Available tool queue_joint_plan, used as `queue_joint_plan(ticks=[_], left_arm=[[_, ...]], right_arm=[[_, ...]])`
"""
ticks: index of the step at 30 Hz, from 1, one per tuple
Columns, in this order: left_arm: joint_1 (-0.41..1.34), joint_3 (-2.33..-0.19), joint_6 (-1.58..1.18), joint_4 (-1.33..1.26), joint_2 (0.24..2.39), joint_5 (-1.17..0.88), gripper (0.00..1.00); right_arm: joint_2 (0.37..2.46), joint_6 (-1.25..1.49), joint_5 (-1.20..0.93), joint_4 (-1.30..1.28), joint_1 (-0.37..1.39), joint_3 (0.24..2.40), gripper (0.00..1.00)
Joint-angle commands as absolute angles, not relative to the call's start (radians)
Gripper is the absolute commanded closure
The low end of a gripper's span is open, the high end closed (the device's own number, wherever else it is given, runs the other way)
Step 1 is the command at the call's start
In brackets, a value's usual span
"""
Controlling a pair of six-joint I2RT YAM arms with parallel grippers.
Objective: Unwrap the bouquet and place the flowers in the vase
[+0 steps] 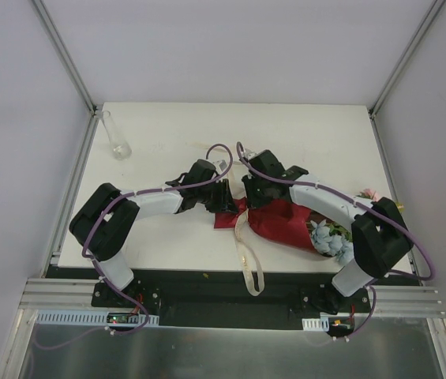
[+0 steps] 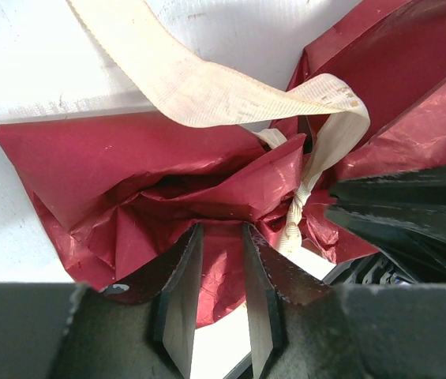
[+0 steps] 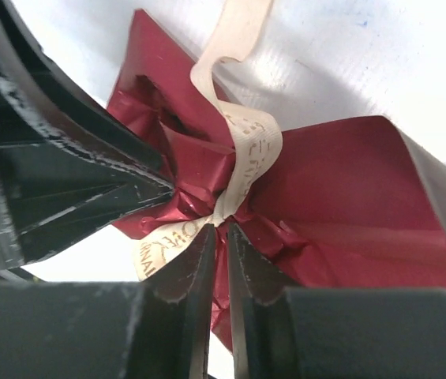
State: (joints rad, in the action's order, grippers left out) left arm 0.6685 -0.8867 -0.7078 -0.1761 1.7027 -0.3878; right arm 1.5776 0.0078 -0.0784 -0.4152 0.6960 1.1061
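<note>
- Left pincer point(image 2: 223, 230): jaws narrowly parted with a fold of dark red wrapping paper point(image 2: 112, 158) bunched between them. Reads as a pinch on the paper at the bouquet's narrow end.
- Right pincer point(image 3: 221, 229): jaws a slit apart, tips right at the knot point(image 3: 234, 197) where the cream ribbon point(image 3: 250, 150) cinches the paper. Can't tell whether it grips ribbon, paper or nothing.
- The two pincers sit tip to tip, nearly touching, both at the tied neck.
- Bouquet point(image 1: 282, 221) lies on its side on the bench point(image 1: 301, 134), near the front edge and right of centre. Flowers point(image 1: 329, 237) point right, partly under the right forearm.
- Step, my read: untying. Ribbon is loose in loops but the knot is not yet undone and the paper is not yet open. Early in the task.
- Next move likely needs the left to anchor the paper while the right gets a clean bite on ribbon only, then pulls away from the knot. Little room for that, so collision risk is real.
- One ribbon tail trails over the bench's front edge and could snag.
- Vase point(image 1: 117, 136) stands upright at the far left corner, well apart from the bouquet. Its neck is slim, so stem insertion looks tight.
- Right arm arcs over the blooms and partly blocks the overhead view of them.
</note>
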Motion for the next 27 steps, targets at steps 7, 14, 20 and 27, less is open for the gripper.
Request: queue_joint_plan(ticks=[7,14,20,27], left_arm=[[0.684,-0.874,-0.712,-0.175,1.695,-0.399,0.72],[0.686,-0.874,-0.712,-0.175,1.697,-0.399,0.72],[0.684,-0.874,-0.712,-0.175,1.695,-0.397,0.72],[0.687,-0.876,-0.712,-0.175,1.697,-0.397,0.72]], right_arm=[[1.628,-0.051,-0.009,-0.44,0.716,1.173,0.8],[1.649,-0.06,-0.008,-0.44,0.735,1.193,0.81],[1.67,-0.06,-0.006,-0.443,0.739,1.195,0.82],[1.687,-0.06,0.031,-0.448,0.744,1.19,0.85]])
